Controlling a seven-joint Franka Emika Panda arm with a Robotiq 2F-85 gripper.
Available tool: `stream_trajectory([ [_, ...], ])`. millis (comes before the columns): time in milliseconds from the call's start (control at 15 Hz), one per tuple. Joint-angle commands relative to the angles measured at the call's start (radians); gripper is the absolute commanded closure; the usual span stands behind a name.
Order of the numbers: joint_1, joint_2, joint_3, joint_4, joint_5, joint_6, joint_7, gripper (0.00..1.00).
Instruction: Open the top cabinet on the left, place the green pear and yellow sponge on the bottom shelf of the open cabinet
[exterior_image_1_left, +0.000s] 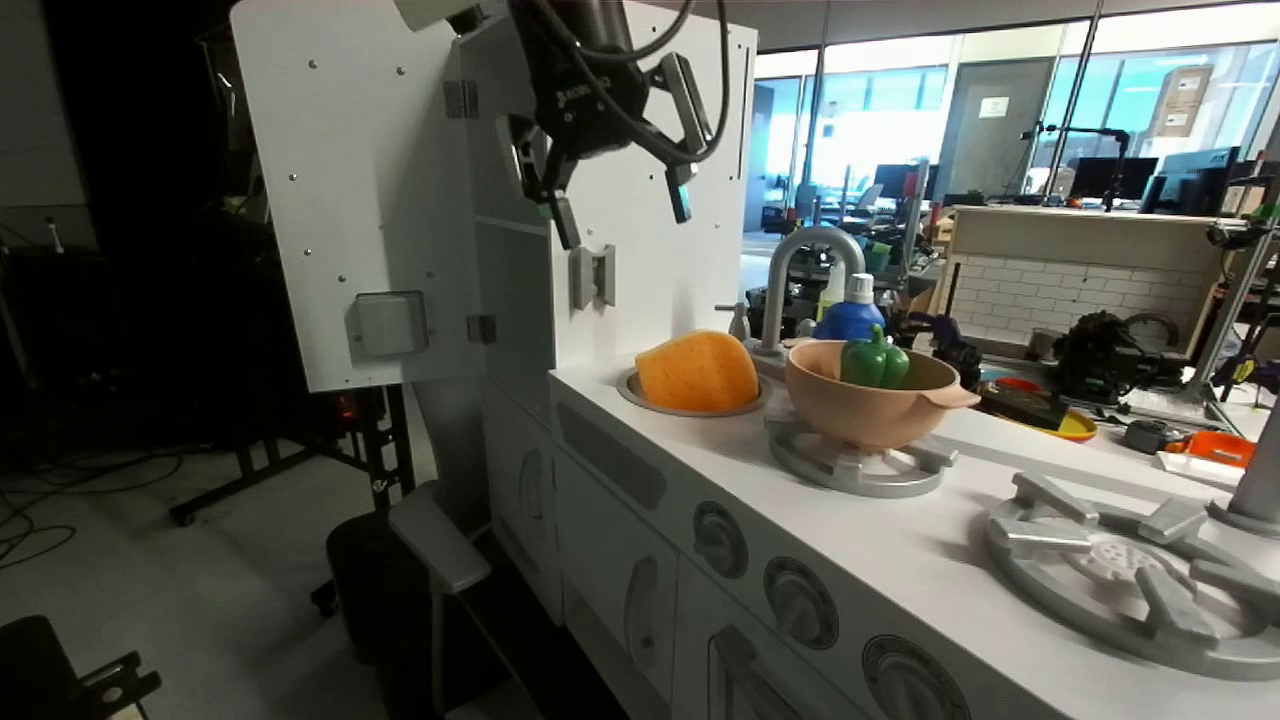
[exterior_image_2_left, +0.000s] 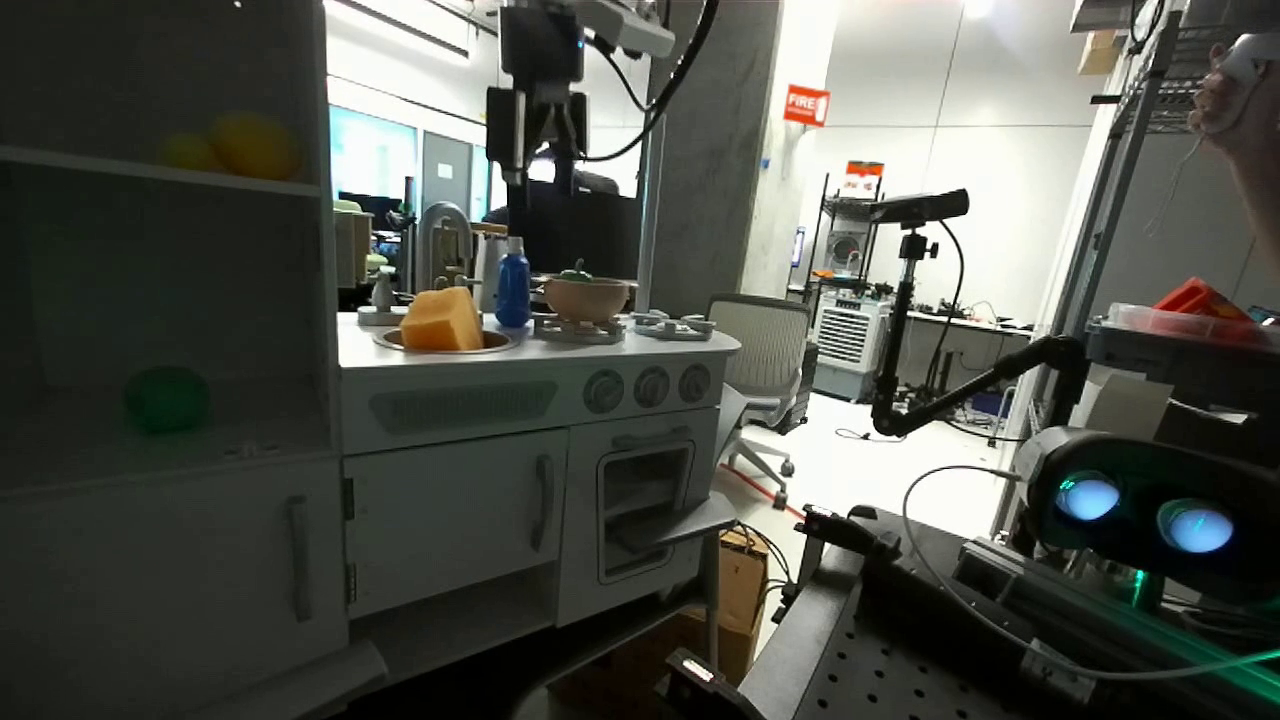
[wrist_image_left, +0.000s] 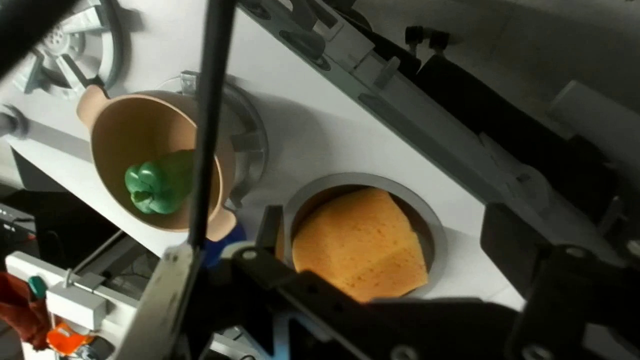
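Note:
The yellow-orange sponge (exterior_image_1_left: 700, 372) sits tilted in the round sink; it also shows in an exterior view (exterior_image_2_left: 442, 320) and the wrist view (wrist_image_left: 360, 240). The cabinet's door (exterior_image_1_left: 350, 180) stands open. Inside the cabinet, a dim green roundish thing, likely the green pear (exterior_image_2_left: 167, 400), rests on the bottom shelf (exterior_image_2_left: 80, 430); its exact shape is hard to tell. My gripper (exterior_image_1_left: 622, 208) is open and empty, pointing down above the counter, well above the sponge. It also shows in an exterior view (exterior_image_2_left: 540, 185), and its fingers flank the sponge in the wrist view (wrist_image_left: 385, 232).
A peach pot (exterior_image_1_left: 850, 410) with a green pepper (exterior_image_1_left: 874, 362) stands on a burner near the sink rim (exterior_image_1_left: 625, 388). A faucet (exterior_image_1_left: 815, 240) and blue bottle (exterior_image_2_left: 514, 290) stand behind. Yellow fruits (exterior_image_2_left: 255, 145) lie on the upper shelf. A cabinet side wall (exterior_image_1_left: 650, 270) borders the sink.

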Motion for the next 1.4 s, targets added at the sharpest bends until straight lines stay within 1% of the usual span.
stream_trajectory([
  [0, -0.020, 0.121, -0.024, 0.121, 0.063, 0.017, 0.105, 0.00],
  [67, -0.034, 0.154, -0.030, 0.139, 0.090, 0.032, 0.123, 0.00],
  [133, -0.032, 0.172, -0.034, 0.163, 0.111, 0.022, 0.159, 0.00],
  [267, -0.045, 0.238, -0.044, 0.200, 0.161, 0.052, 0.218, 0.00],
  [533, -0.031, 0.330, -0.046, 0.303, 0.250, 0.025, 0.344, 0.00],
  [667, -0.026, 0.370, -0.044, 0.343, 0.292, 0.048, 0.394, 0.00],
  [867, -0.005, 0.410, -0.053, 0.404, 0.317, 0.060, 0.468, 0.00],
  [1000, 0.017, 0.435, -0.068, 0.441, 0.306, 0.061, 0.527, 0.00],
  [1067, 0.015, 0.460, -0.073, 0.459, 0.308, 0.079, 0.550, 0.00],
  [1333, 0.022, 0.531, -0.089, 0.547, 0.308, 0.061, 0.622, 0.00],
])
